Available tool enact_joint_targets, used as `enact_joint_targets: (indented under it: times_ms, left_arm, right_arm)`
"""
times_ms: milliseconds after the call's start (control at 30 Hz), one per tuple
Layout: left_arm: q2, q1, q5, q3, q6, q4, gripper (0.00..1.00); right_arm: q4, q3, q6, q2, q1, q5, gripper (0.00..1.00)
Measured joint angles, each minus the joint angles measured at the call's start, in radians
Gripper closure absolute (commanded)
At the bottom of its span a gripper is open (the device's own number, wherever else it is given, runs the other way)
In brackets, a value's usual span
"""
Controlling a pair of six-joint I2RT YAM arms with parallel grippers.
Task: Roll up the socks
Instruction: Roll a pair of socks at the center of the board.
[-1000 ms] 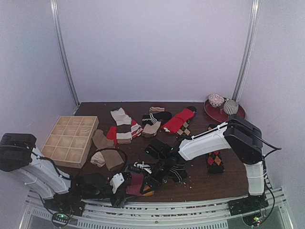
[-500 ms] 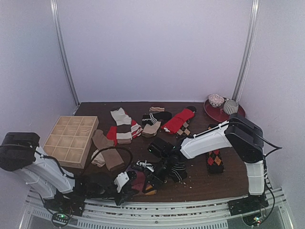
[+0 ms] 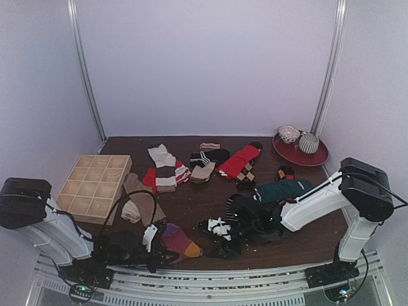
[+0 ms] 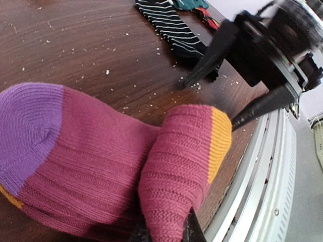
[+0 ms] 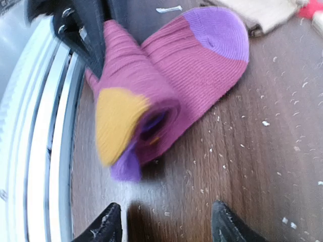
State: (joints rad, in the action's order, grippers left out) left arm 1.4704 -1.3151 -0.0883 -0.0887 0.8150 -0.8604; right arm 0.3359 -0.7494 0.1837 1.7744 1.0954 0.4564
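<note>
The magenta sock, purple at the heel and orange at the toe, is lying half rolled at the table's near edge. Its roll is sitting right between the left gripper's jaws, which are clamping it. The right gripper is hovering just off the roll's orange end, jaws apart, touching nothing. A black-and-white striped sock is lying beyond those parted jaws.
</note>
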Motion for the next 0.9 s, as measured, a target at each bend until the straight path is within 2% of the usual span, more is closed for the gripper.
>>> enact_joint_targets:
  times_ms: [133,367,767,833,900]
  left_arm:
    - [-0.002,0.0,0.0,0.005,0.05,-0.004,1.0]
    - [-0.005,0.001,0.003,0.018,0.085,-0.018,1.0]
    - [0.044,0.001,0.006,0.036,0.1,-0.097,1.0]
    - [0.055,0.001,0.007,0.038,0.1,-0.111,1.0]
    - [0.065,0.002,0.009,0.04,0.1,-0.127,1.0]
  right_arm:
    - [0.148,0.062,0.151,-0.024,0.045,-0.076,0.37]
    - [0.234,-0.029,0.323,0.028,0.084,-0.085,0.37]
    - [0.105,-0.188,0.417,0.171,0.099,0.005,0.4]
    - [0.077,-0.212,0.42,0.196,0.099,0.006,0.45]
    - [0.065,-0.226,0.419,0.208,0.098,0.011,0.54]
